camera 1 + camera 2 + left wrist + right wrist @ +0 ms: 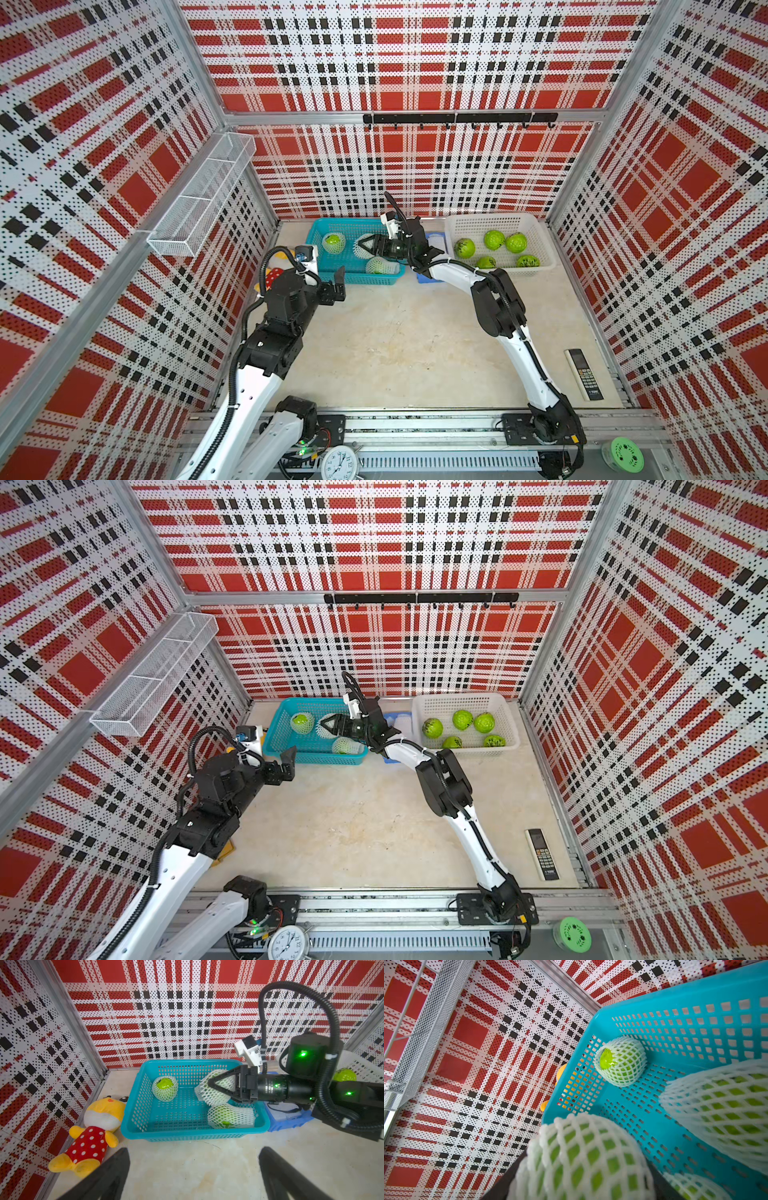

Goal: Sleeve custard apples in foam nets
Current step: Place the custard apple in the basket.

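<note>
My right gripper (pixel 365 246) (pixel 329 726) reaches over the teal basket (pixel 353 280) (pixel 187 1134), opening around a custard apple sleeved in a white foam net (pixel 212 1095) (pixel 581 1157). The fruit hangs well above the basket floor. Three more netted custard apples (pixel 333 243) (pixel 380 266) lie in that basket. Several bare green custard apples (pixel 494 240) sit in the white basket (pixel 498 218). Spare foam nets (pixel 436 241) lie in a blue tray between the baskets. My left gripper (pixel 337 286) (pixel 193 1153) is open and empty, high over the table in front of the teal basket.
A yellow plush toy in a red dotted dress (pixel 93 1132) lies by the left wall beside the teal basket. A remote control (pixel 584 374) rests near the right wall. A clock (pixel 340 463) and a green disc (pixel 622 455) sit on the front rail.
</note>
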